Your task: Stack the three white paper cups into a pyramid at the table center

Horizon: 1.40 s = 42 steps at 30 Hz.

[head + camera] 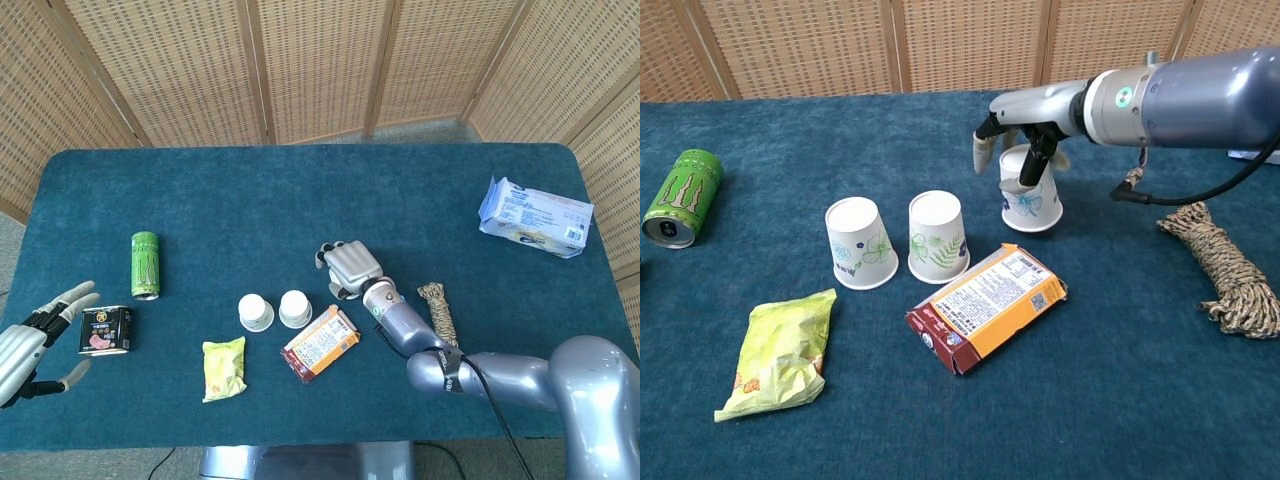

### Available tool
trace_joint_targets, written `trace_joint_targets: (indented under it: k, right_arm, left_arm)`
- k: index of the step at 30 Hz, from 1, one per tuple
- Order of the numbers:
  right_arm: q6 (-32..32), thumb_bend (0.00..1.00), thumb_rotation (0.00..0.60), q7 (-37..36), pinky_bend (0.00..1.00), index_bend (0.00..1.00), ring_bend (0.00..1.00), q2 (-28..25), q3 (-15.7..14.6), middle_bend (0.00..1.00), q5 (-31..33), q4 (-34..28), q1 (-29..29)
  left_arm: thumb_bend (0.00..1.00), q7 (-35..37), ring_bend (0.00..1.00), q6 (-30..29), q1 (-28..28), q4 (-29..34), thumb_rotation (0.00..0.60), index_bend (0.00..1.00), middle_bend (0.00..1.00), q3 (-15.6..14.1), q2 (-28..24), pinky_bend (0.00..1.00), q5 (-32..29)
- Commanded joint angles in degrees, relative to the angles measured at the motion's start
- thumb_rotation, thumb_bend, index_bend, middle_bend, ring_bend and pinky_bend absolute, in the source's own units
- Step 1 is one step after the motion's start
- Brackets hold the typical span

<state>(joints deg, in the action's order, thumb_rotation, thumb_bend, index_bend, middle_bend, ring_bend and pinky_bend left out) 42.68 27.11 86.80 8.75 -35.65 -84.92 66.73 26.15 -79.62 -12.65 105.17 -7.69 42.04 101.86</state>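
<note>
Chest view: right hand (1025, 150) reaching in from the right side, arm stretched low over the blue desk (1120, 380). Fingers (983, 150) curled down around the top of one white paper cup (1032, 203), holding it. Cup upside down, tipped a little, looks just off the desk, though hard to be sure. Two more white cups (861, 243) (937, 236) standing upside down side by side, a bit to the left of the held cup, not touching it. Orange snack box (987, 305) lying just in front of them. Yellow-green packet (780, 352) nearer the front left. Green can (681, 197) lying on its side far left. Rope bundle (1225, 267) on the right.

Head view: left hand (30, 338) at the far left edge, fingers spread apart, holding nothing, just beside a small dark tin (106, 330). White and blue packet (537, 216) far right.
</note>
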Motion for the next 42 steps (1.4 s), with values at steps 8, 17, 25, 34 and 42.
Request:
trace_joint_targets:
  k: [8, 17, 25, 34, 42]
  right_arm:
    - [-0.02, 0.48, 0.600, -4.81, 0.72, 0.32, 0.23, -7.05, 3.71, 0.24, -1.67, -10.87, -0.59]
    - [-0.45, 0.48, 0.600, -7.98, 0.72, 0.31, 0.23, -10.72, 6.56, 0.24, -1.43, -15.92, 0.55]
    - [0.13, 0.48, 0.600, -8.10, 0.72, 0.31, 0.23, -12.19, 7.24, 0.24, 1.20, -19.64, 2.91]
    - [3.00, 0.48, 0.600, -6.39, 0.72, 0.31, 0.23, -10.49, 6.74, 0.24, 3.71, -21.99, 5.95]
    - [5.27, 0.48, 0.600, -3.94, 0.72, 0.30, 0.23, -7.04, 6.35, 0.24, 6.40, -21.34, 9.30]
  left_arm:
    - [0.44, 0.42, 0.00, 0.10, -0.07, -0.51, 0.600, 0.00, 0.00, 0.10, 0.46, 0.14, 0.49]
    - [0.44, 0.94, 0.00, 0.68, -0.39, -1.11, 0.600, 0.00, 0.00, 0.25, 1.04, 0.14, 0.35]
    - [0.44, 1.60, 0.00, 1.63, -1.13, -1.73, 0.600, 0.00, 0.00, 0.65, 1.54, 0.14, -0.12]
    - [0.44, 2.02, 0.00, 1.40, -1.46, -1.96, 0.600, 0.00, 0.00, 0.92, 1.53, 0.14, 0.14]
    - [0.44, 2.40, 0.00, 1.03, -1.36, -2.24, 0.600, 0.00, 0.00, 0.81, 1.45, 0.14, 0.31]
